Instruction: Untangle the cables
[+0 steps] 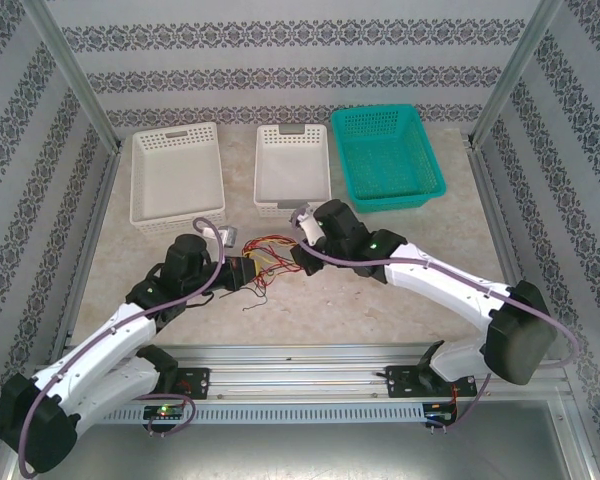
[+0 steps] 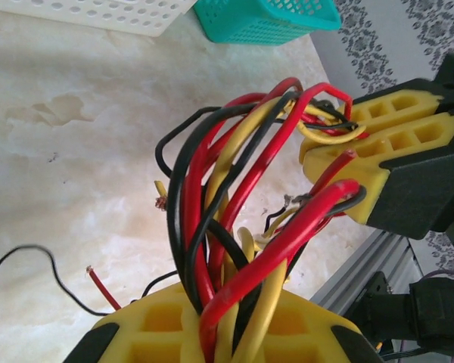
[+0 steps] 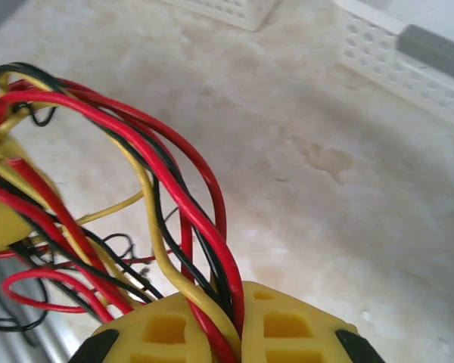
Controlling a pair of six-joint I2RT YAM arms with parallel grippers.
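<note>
The cables [image 1: 268,252] are a tangled bundle of red, yellow and black wires strung above the table between my two grippers. My left gripper [image 1: 243,270] is shut on one end of the bundle; in the left wrist view the cables [image 2: 234,189] rise out from between its yellow fingers [image 2: 159,325]. My right gripper [image 1: 302,258] is shut on the other end, with the cables [image 3: 174,181] pinched between its yellow pads [image 3: 303,333]. The right gripper's fingers [image 2: 378,151] also appear in the left wrist view. A loose black wire [image 2: 38,257] and a red wire end [image 2: 102,287] hang above the table.
Two white baskets [image 1: 175,175] [image 1: 292,165] and a teal basket [image 1: 388,155] stand along the back of the marble table. A metal rail [image 1: 300,355] runs along the near edge. Loose wire ends [image 1: 260,295] dangle in the air below the bundle.
</note>
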